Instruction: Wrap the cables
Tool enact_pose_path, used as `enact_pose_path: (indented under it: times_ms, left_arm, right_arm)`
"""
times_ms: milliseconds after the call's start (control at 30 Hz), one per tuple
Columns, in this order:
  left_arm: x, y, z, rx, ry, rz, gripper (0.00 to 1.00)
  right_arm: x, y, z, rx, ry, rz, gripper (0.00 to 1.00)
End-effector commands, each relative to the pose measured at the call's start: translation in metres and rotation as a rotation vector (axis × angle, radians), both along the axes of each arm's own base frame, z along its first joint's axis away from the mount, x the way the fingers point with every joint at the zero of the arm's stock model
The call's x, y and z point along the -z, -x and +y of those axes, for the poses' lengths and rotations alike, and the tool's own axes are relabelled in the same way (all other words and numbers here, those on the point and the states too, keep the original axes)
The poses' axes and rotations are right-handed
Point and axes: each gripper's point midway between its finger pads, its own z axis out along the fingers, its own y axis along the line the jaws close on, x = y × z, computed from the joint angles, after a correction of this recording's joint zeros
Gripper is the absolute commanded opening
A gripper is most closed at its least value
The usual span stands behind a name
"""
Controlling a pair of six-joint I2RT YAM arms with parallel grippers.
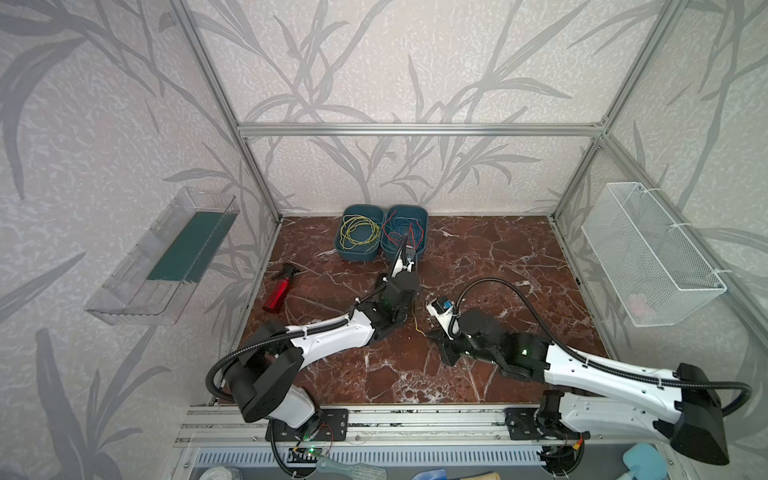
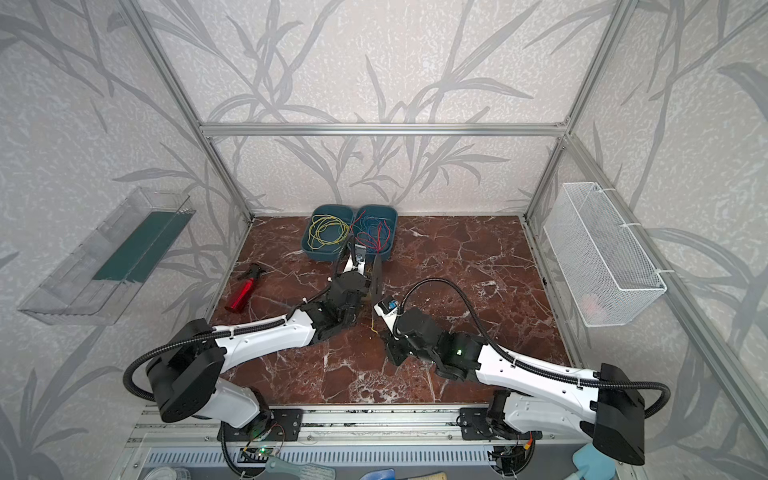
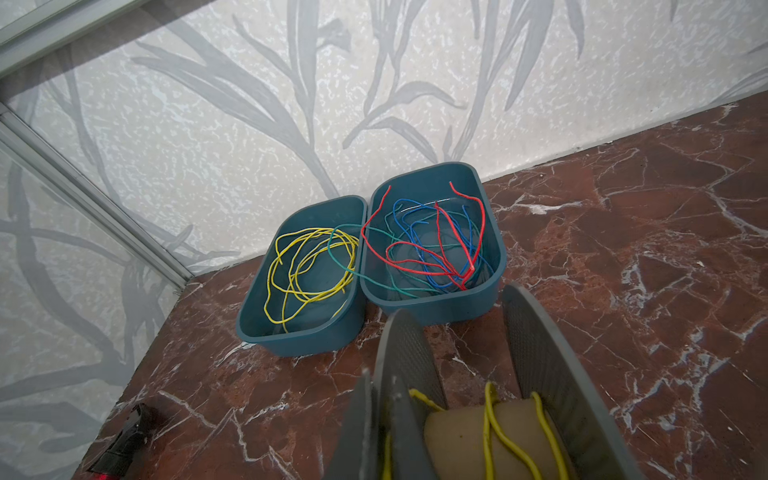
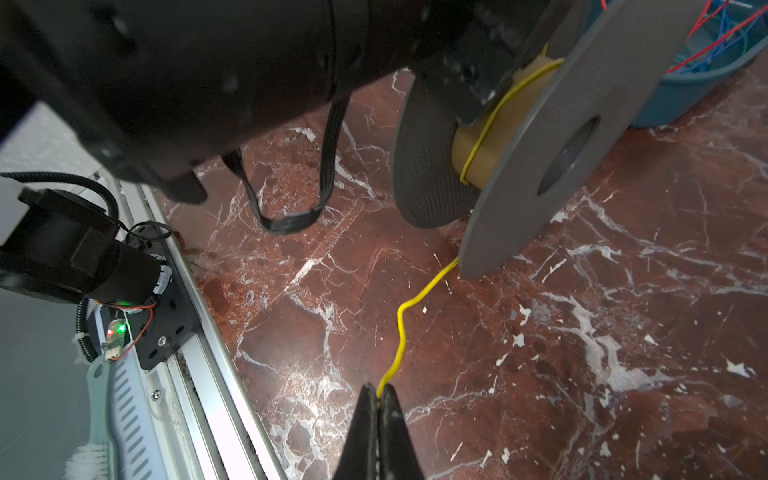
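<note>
right pincer (image 4: 377, 399): black tapered tips pressed together, pinching the end of a thin yellow cable (image 4: 400, 332). from the tips the cable runs in waves over the glossy red-brown marble table (image 4: 623, 332) to a spool (image 4: 582, 124) just ahead. spool: two flat grey discs, round centre hole, fine mesh texture on the inner faces, matte tan core. a few strands lie round the core.

left pincer (image 4: 478, 79): clamped on the spool, black body between the discs; exact contact hard to see.

beyond the left pincer sit two teal rounded plastic tubs, touching. the cable tub (image 3: 299, 340) holds more yellow cables (image 3: 309, 266) in loose loops. the wire tub (image 3: 436, 307) holds tangled red, blue and green wires (image 3: 436, 249).
</note>
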Motion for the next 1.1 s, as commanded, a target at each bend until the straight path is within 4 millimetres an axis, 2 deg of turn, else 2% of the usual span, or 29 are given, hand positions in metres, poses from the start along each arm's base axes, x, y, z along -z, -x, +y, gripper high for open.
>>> enact_pose_path:
  times_ms: [0, 133, 167, 233, 467, 733, 1067]
  left_arm:
    - [0.004, 0.002, 0.017, -0.020, -0.031, 0.024, 0.00]
    - [0.006, 0.007, 0.017, 0.005, -0.026, 0.047, 0.00]
    - [0.006, 0.008, 0.018, 0.008, -0.028, 0.051, 0.00]
    - [0.005, 0.009, 0.018, 0.011, -0.032, 0.058, 0.00]
    - [0.006, 0.011, 0.013, 0.043, -0.026, 0.071, 0.00]
    - [0.014, 0.016, 0.010, 0.075, -0.028, 0.090, 0.00]
    - [0.012, 0.021, 0.011, 0.092, -0.018, 0.090, 0.00]
  right_arm:
    - [-0.033, 0.001, 0.013, -0.068, -0.078, -0.026, 0.00]
    - [-0.045, -0.010, 0.022, -0.060, -0.110, -0.047, 0.00]
    - [-0.048, -0.022, 0.018, -0.030, -0.115, -0.054, 0.00]
    - [-0.054, -0.030, 0.021, -0.026, -0.123, -0.062, 0.00]
    - [-0.067, -0.049, 0.036, -0.026, -0.153, -0.079, 0.00]
    - [-0.075, -0.080, 0.036, 0.033, -0.173, -0.092, 0.00]
    - [-0.082, -0.107, 0.036, 0.085, -0.231, -0.075, 0.00]
